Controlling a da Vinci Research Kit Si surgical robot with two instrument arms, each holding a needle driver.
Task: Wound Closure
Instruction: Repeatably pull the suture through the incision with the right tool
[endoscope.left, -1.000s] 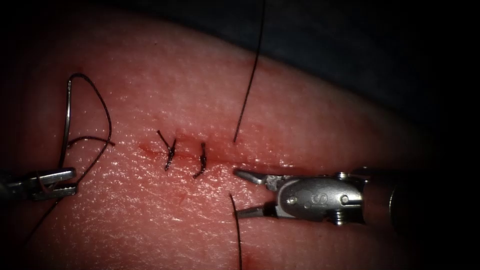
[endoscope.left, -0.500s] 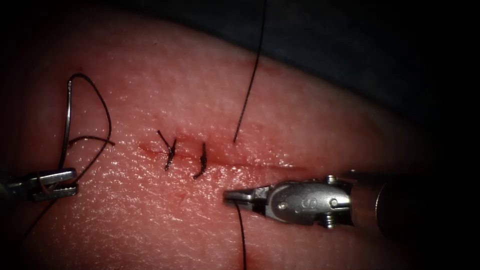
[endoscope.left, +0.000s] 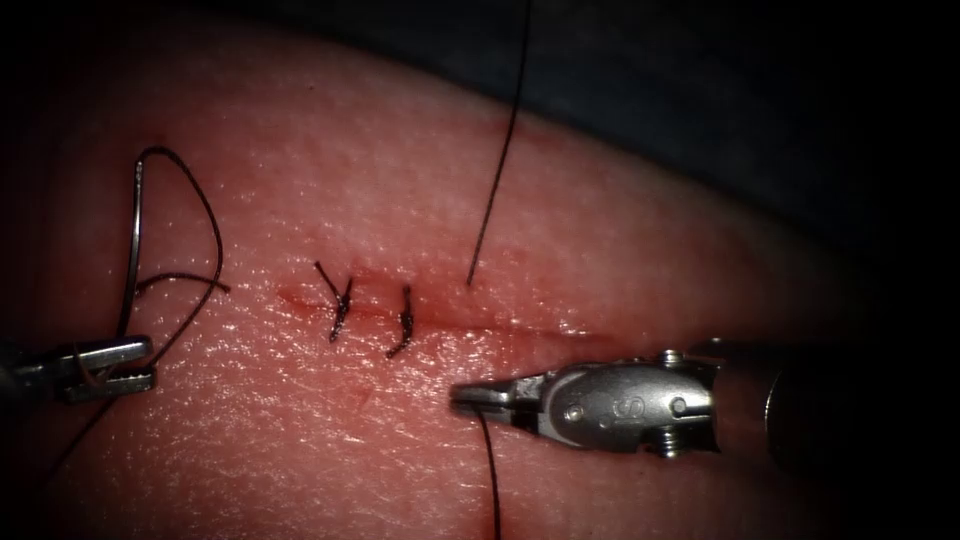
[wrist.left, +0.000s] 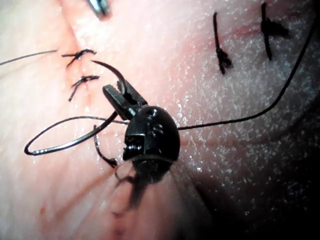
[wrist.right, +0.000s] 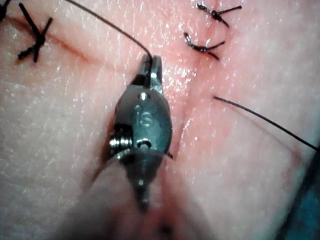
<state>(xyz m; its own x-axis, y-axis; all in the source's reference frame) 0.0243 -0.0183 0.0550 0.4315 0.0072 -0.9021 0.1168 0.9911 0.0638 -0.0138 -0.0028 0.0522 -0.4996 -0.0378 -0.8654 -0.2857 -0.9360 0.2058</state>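
At the far left of the endoscope view, well left of the cut (endoscope.left: 520, 330), my left tool (endoscope.left: 148, 362) is shut on the curved needle (endoscope.left: 131, 250). The needle stands free above the tissue (endoscope.left: 620, 250), rising from the jaws to its thread end. The left wrist view shows that tool (wrist.left: 111, 92) gripping the needle (wrist.left: 65, 145). My right tool (endoscope.left: 462, 394) lies just below the cut, shut on the thread (endoscope.left: 488, 470) where it leaves the tissue. In the right wrist view its jaws (wrist.right: 151, 62) pinch the thread (wrist.right: 110, 25).
Two knotted stitches (endoscope.left: 340, 300) (endoscope.left: 403, 322) with short cut ends cross the cut's left part. Another thread strand (endoscope.left: 500, 150) rises from the tissue above the cut. Thread loops (endoscope.left: 205, 220) trail beside the needle. Red fluid stains the cut line.
My right tool's jaws, open a second ago, have dropped slightly towards the near side and shut on the thread below the cut. The left tool and needle have stayed still.
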